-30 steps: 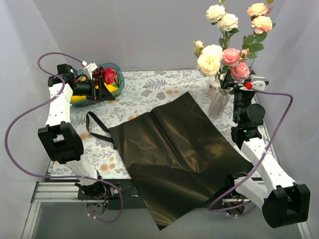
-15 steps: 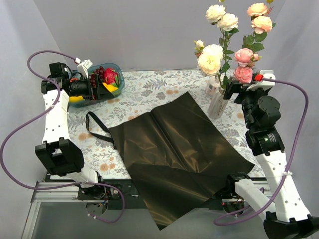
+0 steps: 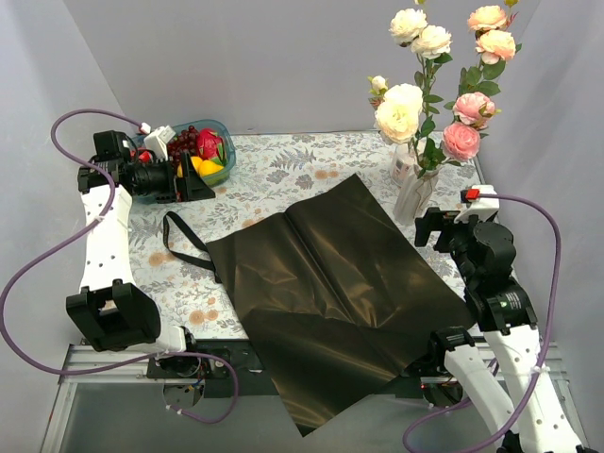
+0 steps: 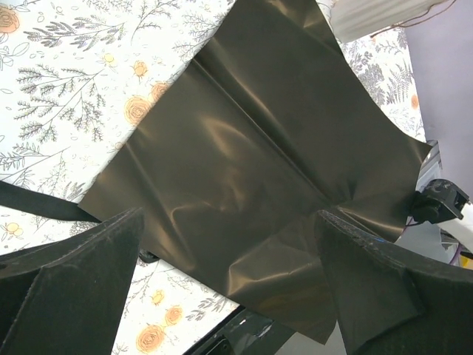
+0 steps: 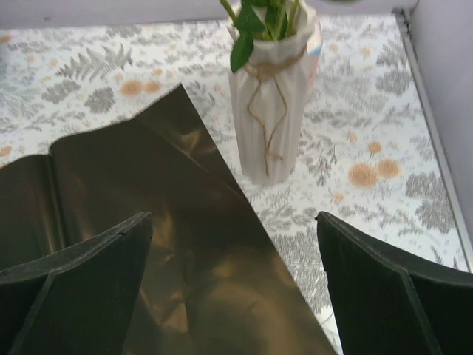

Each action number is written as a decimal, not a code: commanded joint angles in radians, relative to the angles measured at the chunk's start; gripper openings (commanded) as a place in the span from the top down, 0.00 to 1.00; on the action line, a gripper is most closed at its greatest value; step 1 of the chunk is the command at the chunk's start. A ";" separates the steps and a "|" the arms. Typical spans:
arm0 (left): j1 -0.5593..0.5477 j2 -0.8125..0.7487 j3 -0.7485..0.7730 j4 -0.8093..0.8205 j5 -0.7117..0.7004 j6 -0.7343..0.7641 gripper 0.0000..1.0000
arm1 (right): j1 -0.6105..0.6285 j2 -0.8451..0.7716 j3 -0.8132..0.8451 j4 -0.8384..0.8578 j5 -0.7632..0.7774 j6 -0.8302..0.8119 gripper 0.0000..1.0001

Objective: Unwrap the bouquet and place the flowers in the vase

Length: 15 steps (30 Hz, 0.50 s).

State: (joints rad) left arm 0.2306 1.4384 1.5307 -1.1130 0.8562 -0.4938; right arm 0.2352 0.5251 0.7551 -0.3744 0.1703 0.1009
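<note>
The flowers (image 3: 415, 104), cream and pink roses on green stems, stand upright in the white vase (image 3: 412, 193) at the back right. In the right wrist view the vase (image 5: 273, 103) is tied with twine and green stems (image 5: 259, 18) rise out of its mouth. The bouquet's dark glossy paper (image 3: 330, 283) lies spread flat mid-table, and its black ribbon (image 3: 179, 247) lies loose to the left. My right gripper (image 3: 427, 229) hovers open just in front of the vase, holding nothing. My left gripper (image 3: 200, 184) is open and empty beside the fruit bowl.
A teal bowl (image 3: 225, 132) of red and yellow fruit sits at the back left, right behind my left gripper. Grey walls close in the back and both sides. The paper (image 4: 244, 163) overhangs the table's near edge. Purple cables loop off both arms.
My right gripper has drawn back from the flower stems, down and toward the near side. The roses it was among have sprung upright. My left arm has shifted slightly.
</note>
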 commanded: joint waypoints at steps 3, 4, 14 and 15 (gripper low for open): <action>-0.002 -0.064 -0.004 0.027 -0.032 -0.040 0.02 | 0.009 0.082 0.049 -0.150 0.123 0.160 0.02; -0.002 -0.068 -0.003 0.028 -0.037 -0.042 0.02 | 0.010 0.075 0.050 -0.149 0.118 0.166 0.02; -0.002 -0.076 -0.018 0.024 -0.054 -0.040 0.02 | 0.010 0.125 0.096 -0.179 0.060 0.204 0.02; -0.002 -0.073 -0.017 0.024 -0.060 -0.040 0.02 | 0.009 0.131 0.101 -0.184 0.060 0.204 0.02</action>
State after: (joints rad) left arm 0.2306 1.3949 1.5173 -1.0946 0.8093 -0.5308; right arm 0.2382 0.6361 0.7883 -0.5495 0.2379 0.2749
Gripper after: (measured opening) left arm 0.982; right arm 0.982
